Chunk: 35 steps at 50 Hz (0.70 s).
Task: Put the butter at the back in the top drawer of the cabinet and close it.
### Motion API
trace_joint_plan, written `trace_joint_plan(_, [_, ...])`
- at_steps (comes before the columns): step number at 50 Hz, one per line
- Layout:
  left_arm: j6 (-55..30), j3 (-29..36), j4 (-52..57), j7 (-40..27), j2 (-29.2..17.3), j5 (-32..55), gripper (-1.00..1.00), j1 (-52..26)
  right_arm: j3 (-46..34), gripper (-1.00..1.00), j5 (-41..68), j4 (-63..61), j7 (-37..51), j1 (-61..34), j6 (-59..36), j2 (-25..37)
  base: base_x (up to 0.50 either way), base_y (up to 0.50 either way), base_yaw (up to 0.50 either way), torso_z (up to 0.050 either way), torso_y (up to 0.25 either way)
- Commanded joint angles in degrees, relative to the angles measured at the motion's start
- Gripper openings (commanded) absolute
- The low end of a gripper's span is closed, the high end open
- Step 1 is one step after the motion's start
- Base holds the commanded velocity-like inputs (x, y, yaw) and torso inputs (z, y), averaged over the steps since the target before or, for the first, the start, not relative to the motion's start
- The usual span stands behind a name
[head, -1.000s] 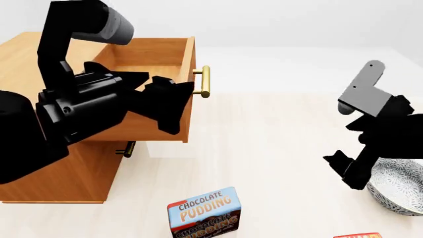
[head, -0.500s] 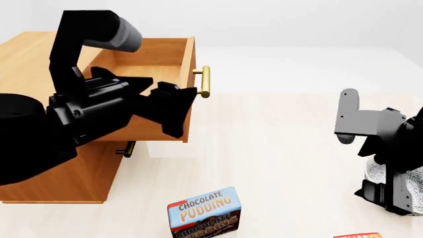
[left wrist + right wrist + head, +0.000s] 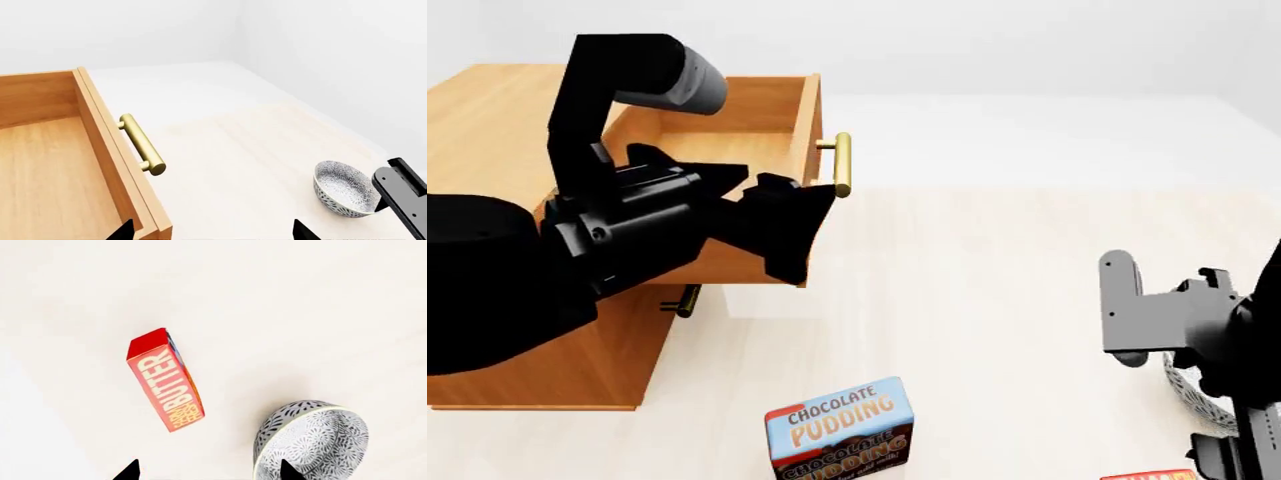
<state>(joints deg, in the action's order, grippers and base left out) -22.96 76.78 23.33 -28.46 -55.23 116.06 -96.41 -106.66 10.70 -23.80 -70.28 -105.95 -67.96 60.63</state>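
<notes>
The butter (image 3: 165, 380), a red-orange carton with white lettering, lies flat on the pale floor beside a patterned bowl (image 3: 310, 440). My right gripper (image 3: 208, 472) hovers above it, open and empty. In the head view only a sliver of the butter (image 3: 1148, 475) shows at the bottom edge. The cabinet (image 3: 507, 120) stands at the left with its top drawer (image 3: 811, 110) pulled open. The drawer's inside (image 3: 47, 170) is bare. My left gripper (image 3: 212, 234) is open and empty over the drawer's front edge, near the brass handle (image 3: 141, 145).
The Chocolate Pudding box (image 3: 841, 428) stands on the floor in front of the cabinet. The bowl (image 3: 1190, 392) is partly hidden behind my right arm (image 3: 1168, 315). A lower drawer's handle (image 3: 687, 300) shows under the open drawer.
My right arm has swung down and toward the near right corner, over the butter and bowl. My left arm has shifted slightly right. The drawer has stayed open.
</notes>
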Motion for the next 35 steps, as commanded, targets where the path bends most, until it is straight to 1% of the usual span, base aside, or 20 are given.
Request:
trace_joint_plan(1, [0.1,-0.2,0.3,0.5,-0.3,0.0,1.0,0.5,-2.1,1.0,-0.8,-1.4,0.8,1.6,0.0,0.0,0.0,0.0,0.0,0.0,0.0])
trace_joint_plan(17, [-0.1,-0.3,-0.1,0.6,-0.4,0.1,1.0,0.8,-5.1,1.0,-1.7,-2.6,1.4,3.7,-0.5,0.0,0.0,0.0,0.0,0.0,0.0])
trace_joint_plan(35, [0.1,-0.6,0.2,1.0,-1.1,0.0,1.0,1.4,-6.4,1.0,-2.3,0.0,3.6,6.9,-0.4,-2.3,0.0,0.0,0.0,0.0,0.0])
